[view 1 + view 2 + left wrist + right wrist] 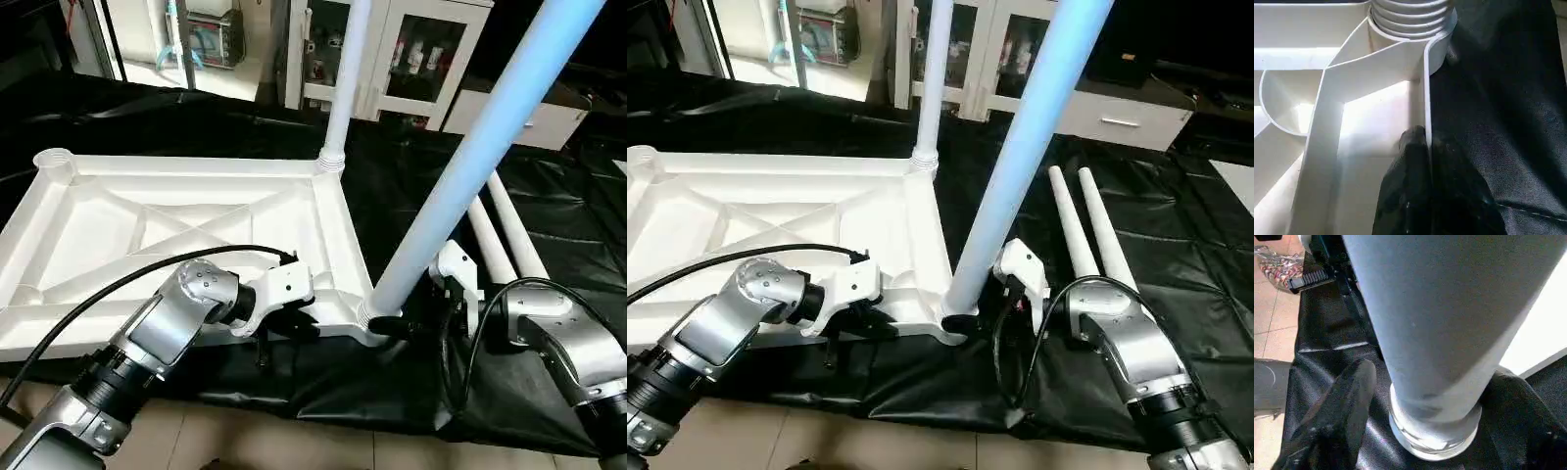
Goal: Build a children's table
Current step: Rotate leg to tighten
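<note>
Clamped tight, the left gripper pinches the thin near rim of the white plastic rectangular table top, which lies ribbed underside up on the black cloth. At about four o'clock from the top's middle, the right gripper sits with its black fingers spread around the base of a long white tapered tube leg standing tilted in the near right corner socket; whether the pads press it, I cannot tell. A second leg stands upright in the far right socket at two o'clock. Two more legs lie side by side on the cloth at three o'clock.
</note>
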